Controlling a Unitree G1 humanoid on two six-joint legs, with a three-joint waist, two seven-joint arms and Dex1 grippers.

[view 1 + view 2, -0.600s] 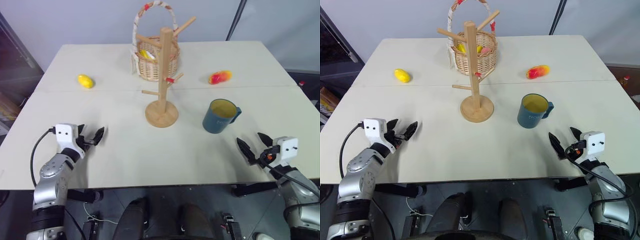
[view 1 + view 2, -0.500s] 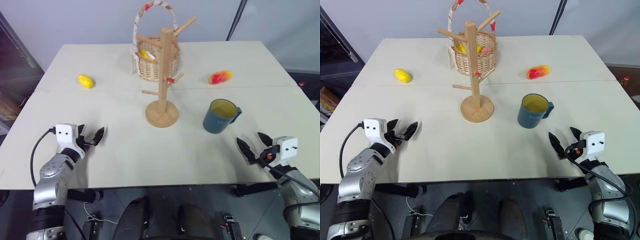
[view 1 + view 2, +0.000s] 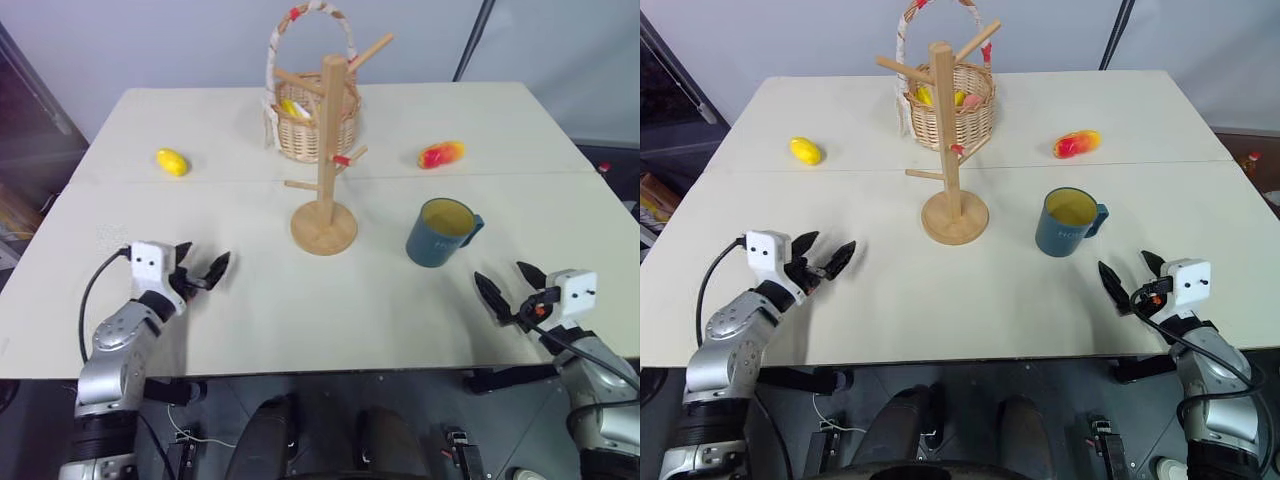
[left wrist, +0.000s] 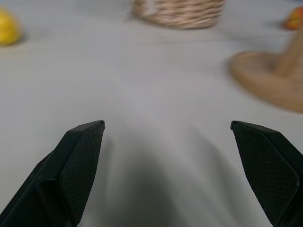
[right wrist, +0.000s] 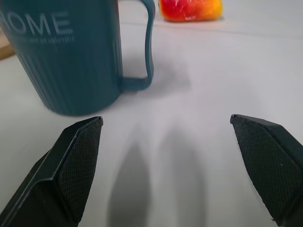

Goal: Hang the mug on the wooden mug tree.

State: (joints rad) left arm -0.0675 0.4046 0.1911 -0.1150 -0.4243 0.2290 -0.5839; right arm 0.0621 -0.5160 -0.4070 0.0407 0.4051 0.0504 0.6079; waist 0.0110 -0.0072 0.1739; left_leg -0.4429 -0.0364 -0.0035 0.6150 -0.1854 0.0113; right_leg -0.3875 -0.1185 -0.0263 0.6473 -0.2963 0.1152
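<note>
Mug: the mug [image 3: 441, 232] stands upright on the table [image 3: 250, 300], handle toward the robot's right, just right of the tree [image 3: 326, 160].
Right gripper: the right gripper [image 3: 508, 287] hovers near the mug, nearer the table edge and apart from it, fingers spread, empty.
Left gripper: the left gripper [image 3: 203, 272] is spread wide, empty, well apart from the mug.
Tree: no mug on its pegs.

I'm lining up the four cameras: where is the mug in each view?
Left eye view: mug right of centre, right of the wooden mug tree.
Right eye view: mug right of centre.
Left wrist view: not in it.
Right wrist view: mug ahead of the fingers.
Shared landmark: red-and-yellow fruit.
</note>
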